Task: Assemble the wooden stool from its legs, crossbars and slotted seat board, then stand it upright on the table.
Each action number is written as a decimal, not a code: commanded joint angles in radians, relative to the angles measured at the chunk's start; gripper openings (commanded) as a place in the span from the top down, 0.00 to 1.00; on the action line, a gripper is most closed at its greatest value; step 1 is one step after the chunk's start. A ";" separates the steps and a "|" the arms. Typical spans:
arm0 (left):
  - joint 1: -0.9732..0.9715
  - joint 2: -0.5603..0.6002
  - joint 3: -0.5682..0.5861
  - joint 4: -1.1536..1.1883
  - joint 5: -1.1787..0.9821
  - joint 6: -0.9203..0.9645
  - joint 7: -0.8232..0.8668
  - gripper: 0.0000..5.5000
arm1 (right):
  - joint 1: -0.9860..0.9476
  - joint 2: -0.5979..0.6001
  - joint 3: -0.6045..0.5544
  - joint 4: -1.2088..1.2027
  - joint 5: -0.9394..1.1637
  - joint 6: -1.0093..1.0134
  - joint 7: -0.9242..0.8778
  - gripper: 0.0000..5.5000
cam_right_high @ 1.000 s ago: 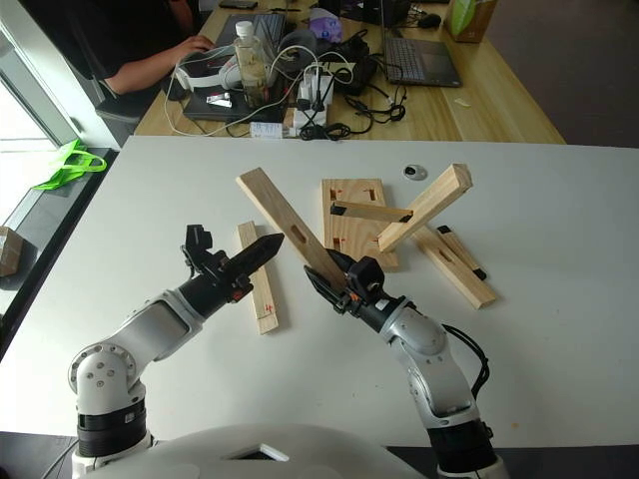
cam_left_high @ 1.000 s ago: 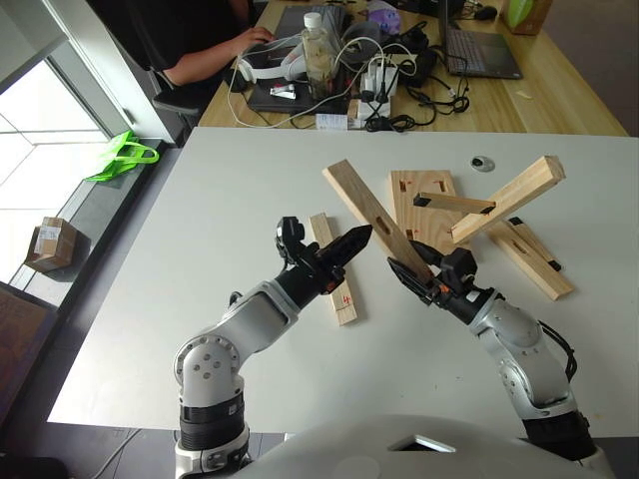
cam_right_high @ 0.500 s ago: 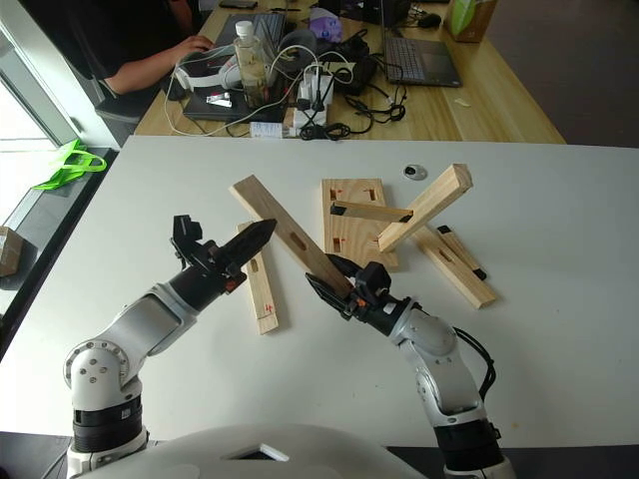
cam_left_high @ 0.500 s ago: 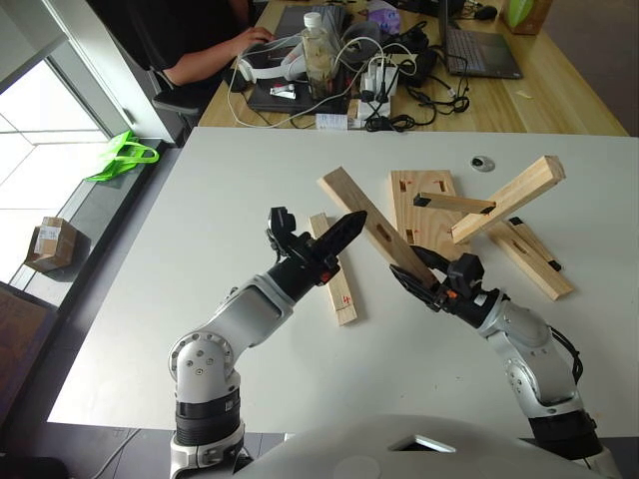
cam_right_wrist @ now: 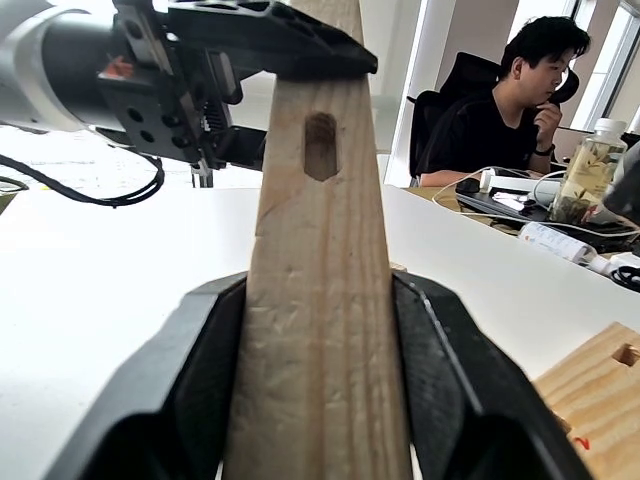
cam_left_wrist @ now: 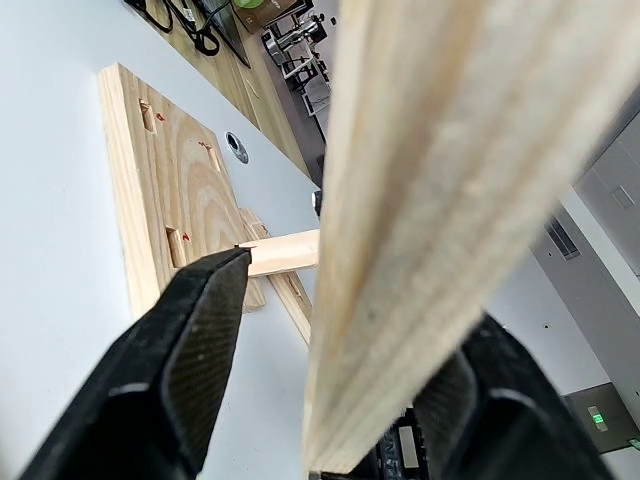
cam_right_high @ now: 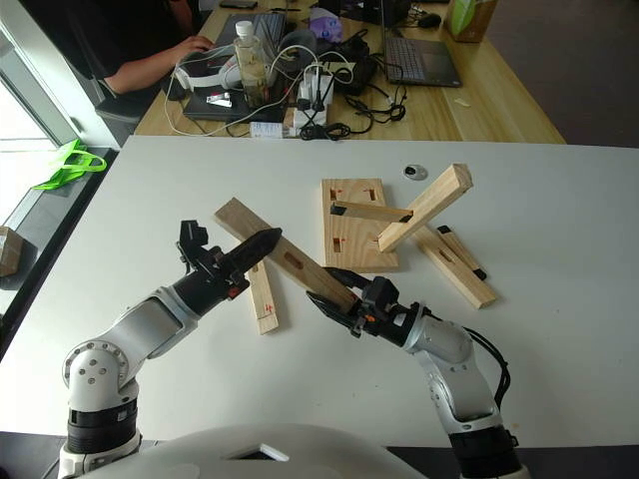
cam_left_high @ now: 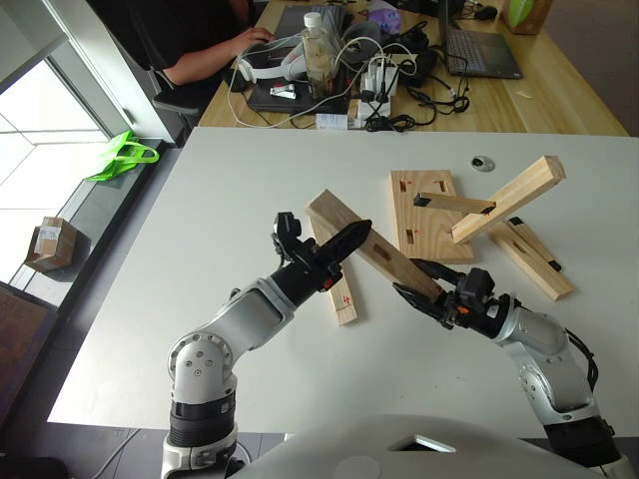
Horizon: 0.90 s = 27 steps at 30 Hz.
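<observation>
A slotted wooden leg (cam_left_high: 369, 247) slants up to the left above the table, and my right gripper (cam_left_high: 407, 277) is shut on its lower end; its fingers (cam_right_wrist: 190, 390) press both sides. My left gripper (cam_left_high: 357, 233) is open and straddles the leg's upper half, with a gap beside one finger (cam_left_wrist: 180, 380). A second leg (cam_left_high: 337, 287) lies flat under them. The slotted seat board (cam_left_high: 404, 195) lies beyond. Over it leans a third leg (cam_left_high: 514, 190) joined to a crossbar (cam_left_high: 454, 203), and a fourth leg (cam_left_high: 529, 261) lies flat at the right.
A small metal disc (cam_left_high: 483, 162) sits on the white table (cam_left_high: 200, 200) behind the seat board. Behind the table stands a wooden desk (cam_left_high: 559, 100) with laptops, cables and a bottle, where a person sits. Bare tabletop lies to the left and along the front.
The held leg has tilted flatter, its free end dropping to the left as my right gripper moved right and down. My left gripper is still open, with its fingers around the leg's upper part.
</observation>
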 commanded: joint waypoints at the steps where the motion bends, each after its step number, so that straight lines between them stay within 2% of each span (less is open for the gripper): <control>1: -0.005 0.018 -0.019 -0.022 0.010 -0.007 -0.020 0.59 | -0.017 -0.022 0.000 0.028 -0.005 -0.043 0.040 0.63; 9: -0.008 0.012 -0.010 -0.012 0.068 -0.061 -0.035 0.81 | -0.047 -0.044 -0.001 0.018 -0.004 -0.028 0.043 0.63; 15: 0.000 0.014 -0.012 -0.008 0.086 -0.061 -0.049 0.81 | -0.074 -0.055 0.003 0.035 -0.068 -0.084 0.025 0.63; 16: 0.001 0.016 -0.013 -0.010 0.087 -0.059 -0.052 0.81 | -0.086 -0.066 0.010 0.042 -0.070 -0.103 0.049 0.56; 20: -0.007 0.005 -0.005 -0.016 0.100 -0.077 -0.056 0.81 | -0.111 -0.082 0.006 0.065 -0.061 -0.137 0.087 0.44; 23: -0.014 0.019 0.021 -0.004 0.200 -0.126 -0.080 0.81 | -0.126 -0.084 -0.017 0.106 -0.095 -0.150 0.053 0.34; 24: -0.022 0.026 0.056 0.022 0.229 -0.152 -0.073 0.81 | -0.126 -0.106 -0.030 0.124 -0.096 -0.113 0.051 0.31; 27: -0.065 0.015 0.167 0.074 0.283 -0.239 -0.027 0.81 | -0.145 -0.164 -0.123 0.240 -0.064 -0.003 0.024 0.30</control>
